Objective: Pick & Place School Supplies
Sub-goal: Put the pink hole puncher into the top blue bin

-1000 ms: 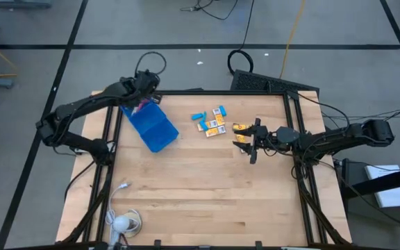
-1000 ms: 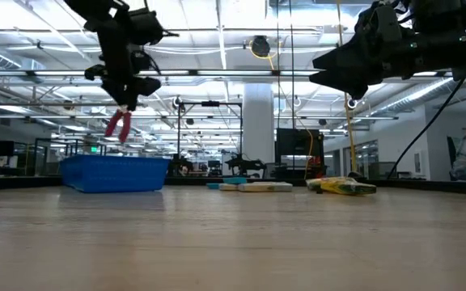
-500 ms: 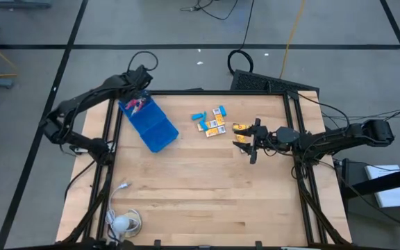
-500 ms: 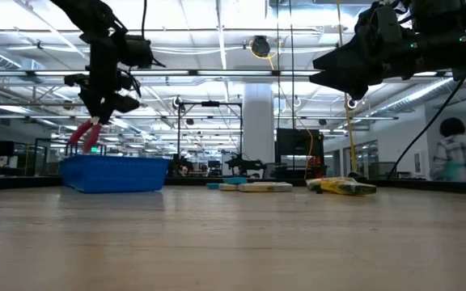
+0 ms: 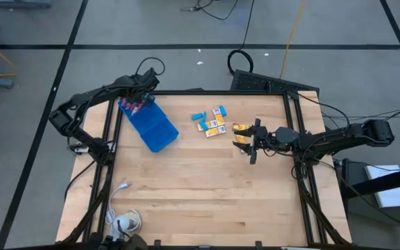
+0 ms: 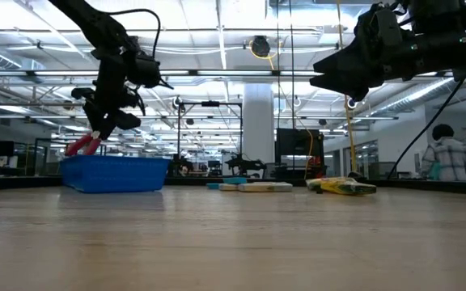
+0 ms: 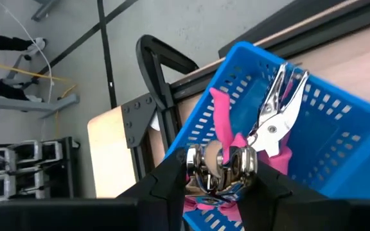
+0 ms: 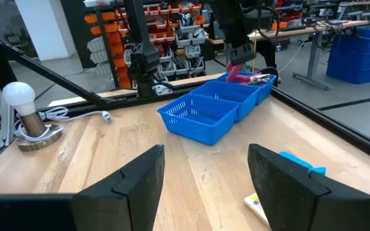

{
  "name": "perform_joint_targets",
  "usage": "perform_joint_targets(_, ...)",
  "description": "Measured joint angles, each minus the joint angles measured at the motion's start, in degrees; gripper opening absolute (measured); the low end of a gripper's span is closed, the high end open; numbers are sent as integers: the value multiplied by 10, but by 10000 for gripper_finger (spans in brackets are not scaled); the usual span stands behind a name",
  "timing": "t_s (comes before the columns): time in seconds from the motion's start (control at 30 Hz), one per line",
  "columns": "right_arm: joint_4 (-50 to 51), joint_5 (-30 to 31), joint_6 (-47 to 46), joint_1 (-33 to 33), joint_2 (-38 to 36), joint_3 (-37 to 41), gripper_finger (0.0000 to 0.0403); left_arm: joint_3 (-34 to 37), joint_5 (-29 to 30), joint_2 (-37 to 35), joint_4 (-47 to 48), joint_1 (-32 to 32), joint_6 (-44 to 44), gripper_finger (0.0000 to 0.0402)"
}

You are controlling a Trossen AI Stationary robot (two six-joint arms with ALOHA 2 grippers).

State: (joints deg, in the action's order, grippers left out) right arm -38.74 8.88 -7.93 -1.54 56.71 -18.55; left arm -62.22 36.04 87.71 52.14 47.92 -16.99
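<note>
My left gripper (image 5: pixel 142 96) is over the far end of the blue tray (image 5: pixel 155 128), shut on pink-handled scissors (image 6: pixel 83 145) whose handles dip to the tray's rim. A second pink-handled tool with silver jaws (image 7: pixel 278 106) lies inside the tray (image 7: pixel 339 122). My right gripper (image 5: pixel 252 141) hovers open on the table's right side, over a yellow block (image 5: pixel 239 129). More yellow-orange blocks (image 5: pixel 214 126) and light-blue pieces (image 5: pixel 198 116) lie on the table between tray and right gripper. The right wrist view shows the tray (image 8: pixel 217 106) and a light-blue piece (image 8: pixel 300 160). My left gripper pinches the scissors by their metal part (image 7: pixel 220 165) between its two fingers (image 7: pixel 172 186), coming from above and slanting down. The pink handles (image 7: pixel 220 122) point away from the fingers into the tray. The scissors hang tilted below the gripper (image 6: pixel 103 121).
A white cable and a round white object (image 5: pixel 123 222) lie at the table's near-left corner. Bare wood fills the middle and near half of the table (image 5: pixel 207 187). A person (image 6: pixel 443 158) stands in the room beyond the table's right side.
My left gripper has carried the scissors toward the tray's far end and gone down. The scissors, which hung nearly straight and clear above the tray, now slant with their handles at the tray's rim. My right gripper has kept still.
</note>
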Motion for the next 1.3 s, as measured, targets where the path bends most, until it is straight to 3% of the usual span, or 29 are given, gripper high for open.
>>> perform_joint_targets(0.77, 0, 0, -4, 0, 0, 0, 215, 0, -27, 9, 11, 0, -32, 113)
perform_joint_targets(1.3, -4, -2, -4, 0, 0, 0, 215, 0, -43, 9, 12, 0, 16, 113)
